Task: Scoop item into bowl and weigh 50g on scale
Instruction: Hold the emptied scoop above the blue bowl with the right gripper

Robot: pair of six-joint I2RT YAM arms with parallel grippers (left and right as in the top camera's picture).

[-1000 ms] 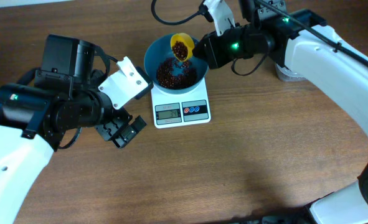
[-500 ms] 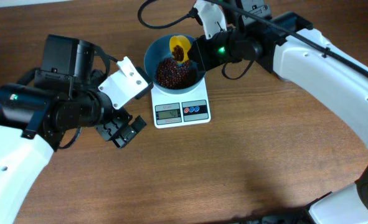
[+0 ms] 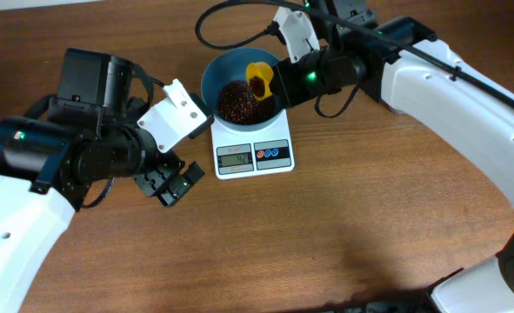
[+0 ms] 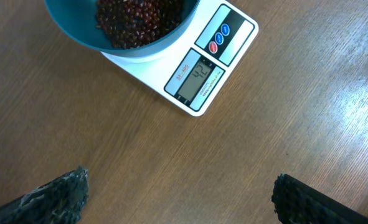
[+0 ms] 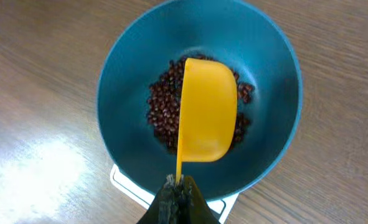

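The table (image 3: 370,191) was brown wood, its fine grain running side to side in the overhead view, with a soft dark shadow across its near right part. In the left wrist view the same wood showed a pale sheen toward the right edge; in the right wrist view a brighter glare lay at the lower left. A yellow scoop (image 5: 207,112) hung above the table, tipped over — its smooth rounded back faced the right wrist camera, and its thin handle ran straight down toward the bottom of that view. From overhead it showed only as a small bright yellow shape toward the table's far side. A black cable (image 3: 198,23) curled in a loop over the far side.
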